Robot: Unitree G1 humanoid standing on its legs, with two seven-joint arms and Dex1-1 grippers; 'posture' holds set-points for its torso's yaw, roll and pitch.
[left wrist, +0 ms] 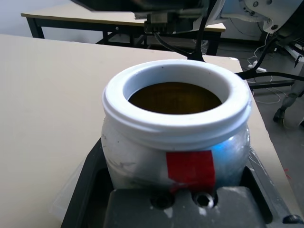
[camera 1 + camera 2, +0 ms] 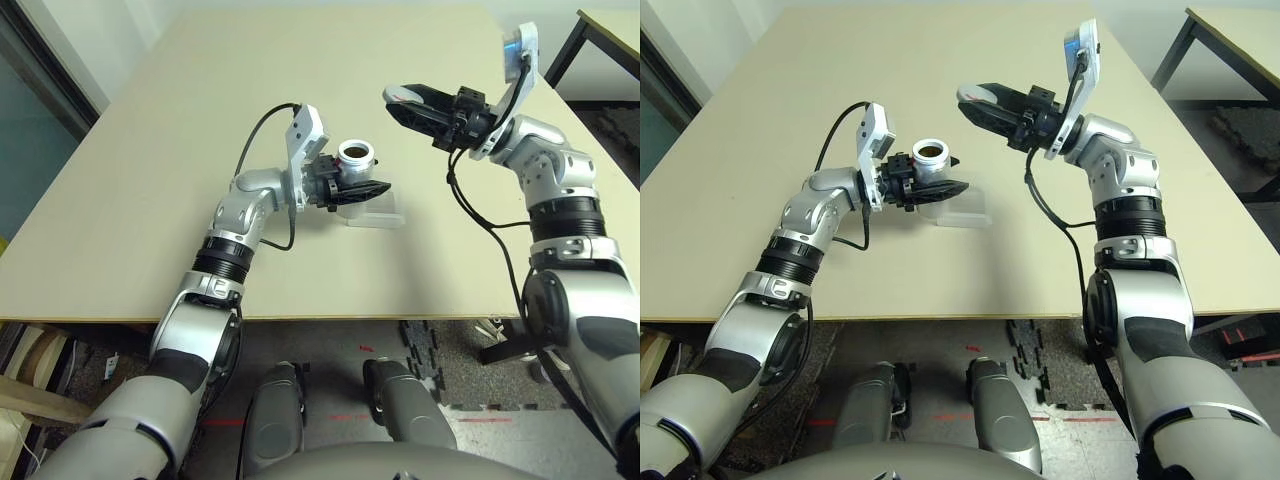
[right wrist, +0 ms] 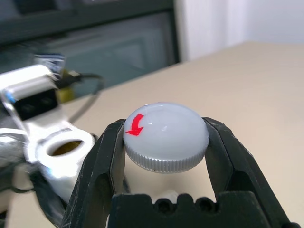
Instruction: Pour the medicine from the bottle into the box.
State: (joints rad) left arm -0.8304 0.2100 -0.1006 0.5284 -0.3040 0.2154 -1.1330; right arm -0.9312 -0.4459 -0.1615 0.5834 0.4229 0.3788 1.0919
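now, across the pale beige table (image 2: 180,200) we go, a broad smooth top with a straight front edge, and over it the left gripper (image 2: 345,188) is clamped around the silver bottle (image 1: 175,166), mouth up and uncapped, a red stripe on its side! the bottle is held upright, dark inside its white rim, and right beside it sits the clear box (image 2: 965,208), low-walled, on the tabletop. over on the other side, the right gripper (image 3: 166,142) has its two black fingers closed on the round grey cap (image 3: 166,135), red arrow on top, held up above the table, well apart from the bottle!

and the room: a second table (image 1: 118,19) stands beyond, pale top on dark legs, with a white wall (image 1: 38,12) behind it. down below the near edge, it's grey floor (image 2: 330,400) with red marks, and dark textured matting (image 2: 420,350) with jagged edges. cables (image 1: 270,88) trail over the floor by the second table!
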